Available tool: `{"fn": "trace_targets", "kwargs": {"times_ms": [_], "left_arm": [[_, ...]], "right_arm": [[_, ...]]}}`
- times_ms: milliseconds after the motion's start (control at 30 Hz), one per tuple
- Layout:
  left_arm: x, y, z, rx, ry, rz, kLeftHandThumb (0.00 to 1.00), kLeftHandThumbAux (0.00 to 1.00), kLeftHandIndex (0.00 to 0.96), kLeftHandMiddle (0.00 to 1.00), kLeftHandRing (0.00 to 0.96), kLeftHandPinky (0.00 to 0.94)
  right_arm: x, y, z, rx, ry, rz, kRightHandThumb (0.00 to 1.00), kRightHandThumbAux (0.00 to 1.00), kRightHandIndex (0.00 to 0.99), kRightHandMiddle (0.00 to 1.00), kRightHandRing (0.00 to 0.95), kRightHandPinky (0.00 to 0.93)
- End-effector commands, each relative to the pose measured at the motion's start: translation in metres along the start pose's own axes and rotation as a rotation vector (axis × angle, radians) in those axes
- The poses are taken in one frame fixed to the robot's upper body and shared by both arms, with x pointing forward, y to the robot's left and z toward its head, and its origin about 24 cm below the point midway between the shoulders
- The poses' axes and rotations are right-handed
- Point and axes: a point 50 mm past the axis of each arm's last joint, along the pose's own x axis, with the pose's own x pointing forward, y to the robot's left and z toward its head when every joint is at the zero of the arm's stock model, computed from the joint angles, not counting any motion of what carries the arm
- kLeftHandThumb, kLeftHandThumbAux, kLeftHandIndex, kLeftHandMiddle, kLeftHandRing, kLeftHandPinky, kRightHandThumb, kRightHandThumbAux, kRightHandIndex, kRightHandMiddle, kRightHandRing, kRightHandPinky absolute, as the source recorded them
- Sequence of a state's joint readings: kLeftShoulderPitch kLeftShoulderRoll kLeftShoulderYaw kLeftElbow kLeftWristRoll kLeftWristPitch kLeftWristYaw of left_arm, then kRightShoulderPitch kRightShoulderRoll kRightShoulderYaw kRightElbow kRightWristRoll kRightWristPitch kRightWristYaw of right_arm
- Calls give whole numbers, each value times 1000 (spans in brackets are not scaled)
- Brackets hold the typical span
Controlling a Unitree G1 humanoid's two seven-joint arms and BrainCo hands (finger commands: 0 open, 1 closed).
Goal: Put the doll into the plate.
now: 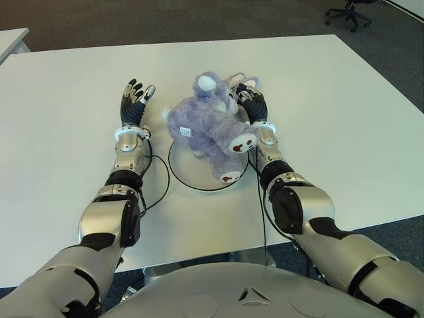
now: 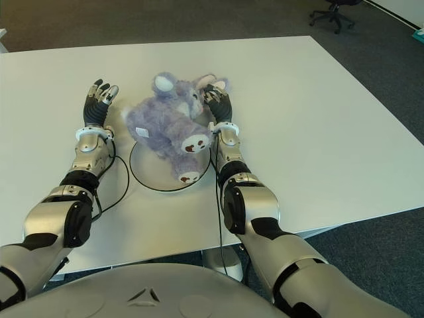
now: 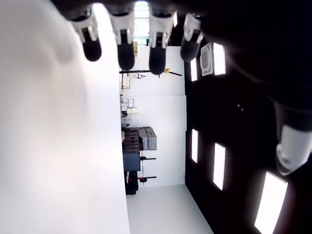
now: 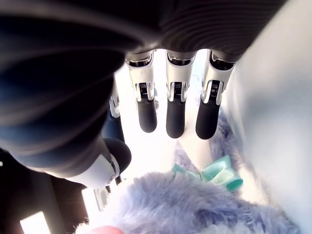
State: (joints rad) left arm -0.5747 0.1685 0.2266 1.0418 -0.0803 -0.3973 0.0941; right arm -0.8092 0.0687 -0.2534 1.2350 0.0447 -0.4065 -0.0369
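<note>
Looks like the job's pretty much done. The plate (image 1: 182,173) sits on the table (image 1: 344,119) just in front of the robot, and the doll (image 1: 211,127) is lying across it, feet inside the near rim, body covering most of the middle, head and ears spilling past the far rim. So it's in the plate, just a bit bigger than it. I'd say all that's left is pulling the hands away.

Right hand (image 1: 254,105) is right of the plate, up against the doll's head. In the wrist view its fingers (image 4: 175,117) are stretched out straight with gaps between them, not wrapped around anything; the fur and a little mint bow (image 4: 214,174) sit just under the palm. So it's spread and letting go, at most brushing the fur; can't tell for sure if it's touching.

Left hand (image 1: 134,101) is left of the plate, a clear gap between it and the doll. Fingers (image 3: 125,46) straight and loose, holding nothing, with only the room beyond them in its wrist view.
</note>
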Motion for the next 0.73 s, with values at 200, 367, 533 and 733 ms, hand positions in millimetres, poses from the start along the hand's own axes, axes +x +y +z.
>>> {"fn": "trace_targets", "kwargs": {"times_ms": [200, 367, 533, 733], "left_arm": [[-26, 7, -48, 7, 194, 15, 0, 538, 102, 145, 110, 67], [-26, 7, -48, 9, 191, 13, 0, 540, 100, 144, 108, 61], [-26, 8, -47, 7, 189, 11, 0, 541, 103, 148, 109, 53], [-26, 8, -47, 6, 190, 13, 0, 538, 104, 146, 104, 52]], "right_arm": [[-31, -13, -63, 25, 265, -59, 679, 735, 398, 181, 191, 261], [-31, -13, -63, 28, 266, -62, 680, 735, 398, 187, 199, 265], [-31, -14, -63, 32, 270, -63, 674, 737, 397, 192, 203, 256], [-31, -14, -64, 37, 273, -61, 671, 738, 396, 201, 211, 270]]}}
